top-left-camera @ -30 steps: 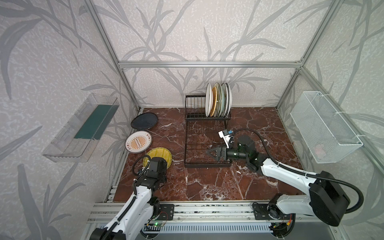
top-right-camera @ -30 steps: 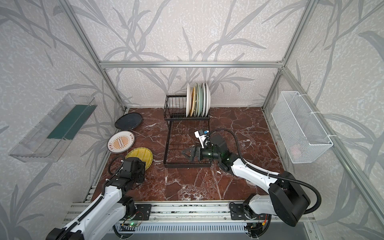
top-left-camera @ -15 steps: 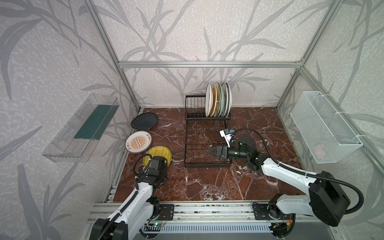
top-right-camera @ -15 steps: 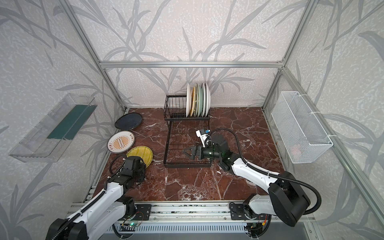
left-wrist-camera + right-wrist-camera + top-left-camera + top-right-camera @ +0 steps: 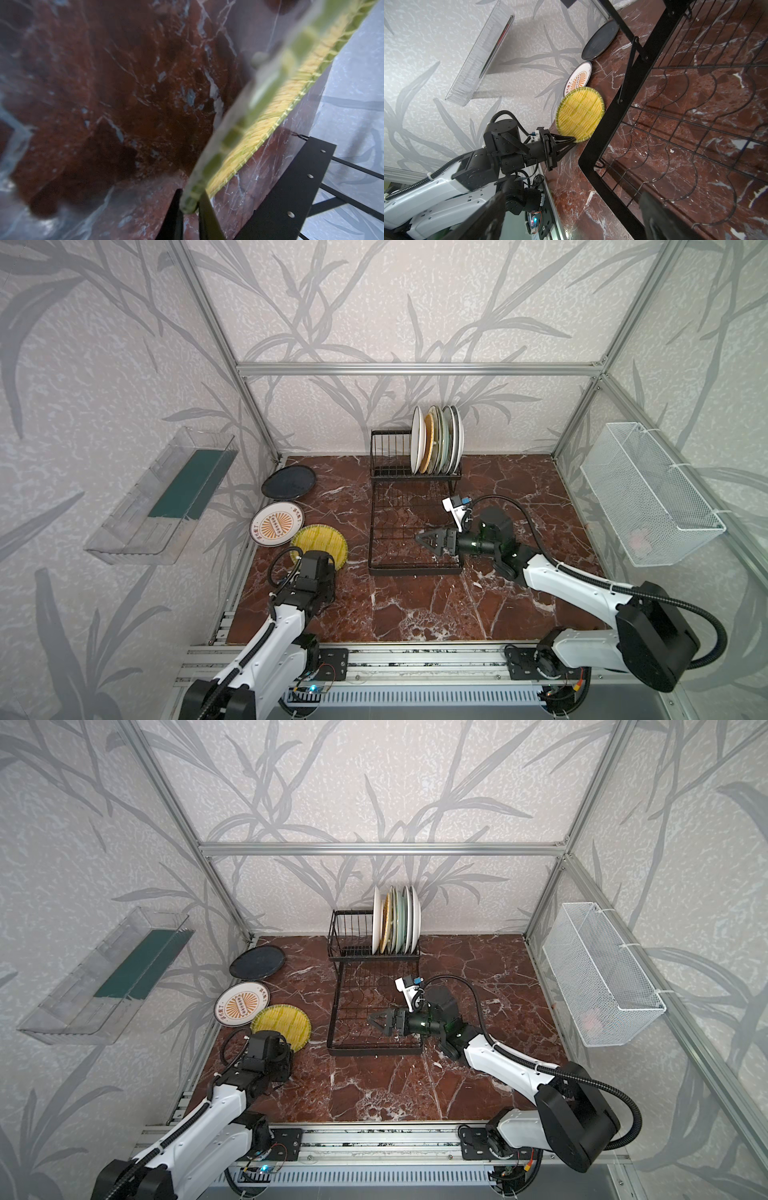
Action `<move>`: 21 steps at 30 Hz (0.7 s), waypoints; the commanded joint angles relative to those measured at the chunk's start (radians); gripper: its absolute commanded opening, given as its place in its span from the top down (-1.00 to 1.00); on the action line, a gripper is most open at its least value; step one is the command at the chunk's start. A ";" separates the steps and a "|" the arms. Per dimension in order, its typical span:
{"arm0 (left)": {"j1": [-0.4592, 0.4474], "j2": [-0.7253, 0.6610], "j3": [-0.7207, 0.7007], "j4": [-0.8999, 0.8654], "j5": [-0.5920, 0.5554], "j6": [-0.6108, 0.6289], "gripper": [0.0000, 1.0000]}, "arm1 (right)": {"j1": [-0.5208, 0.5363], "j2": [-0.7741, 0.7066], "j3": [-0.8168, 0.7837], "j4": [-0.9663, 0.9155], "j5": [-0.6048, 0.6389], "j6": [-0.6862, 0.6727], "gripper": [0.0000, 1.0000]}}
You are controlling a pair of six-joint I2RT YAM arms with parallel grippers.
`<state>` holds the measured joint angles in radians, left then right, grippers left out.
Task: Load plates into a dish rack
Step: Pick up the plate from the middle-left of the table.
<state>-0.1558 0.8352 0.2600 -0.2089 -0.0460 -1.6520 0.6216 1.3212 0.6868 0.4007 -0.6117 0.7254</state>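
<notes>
My left hand (image 5: pixel 573 140) is clamping the woven plate (image 5: pixel 322 541); beyond it black plate (image 5: pixel 289 483) and sunburst plate (image 5: pixel 276 524) are waiting, others standing in the dish rack (image 5: pixel 415 570), my right hand (image 5: pixel 424 537) released.

The left pincer (image 5: pixel 573 140) has closed on the rim of the yellow plate (image 5: pixel 580 113).

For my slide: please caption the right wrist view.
Left gripper shut on the rim of the yellow woven plate, beside the black dish rack.
</notes>
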 commanded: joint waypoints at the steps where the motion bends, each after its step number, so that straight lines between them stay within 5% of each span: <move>1: 0.002 -0.024 0.035 -0.039 0.010 0.025 0.79 | -0.003 0.014 0.022 0.044 -0.017 0.011 -0.98; 21: 0.017 -0.023 0.152 0.160 -0.032 0.208 1.00 | -0.003 0.010 0.036 0.004 -0.013 -0.003 -0.98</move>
<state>-0.1497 0.8230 0.3580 -0.1200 -0.0372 -1.4883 0.6212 1.3521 0.6914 0.4164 -0.6250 0.7399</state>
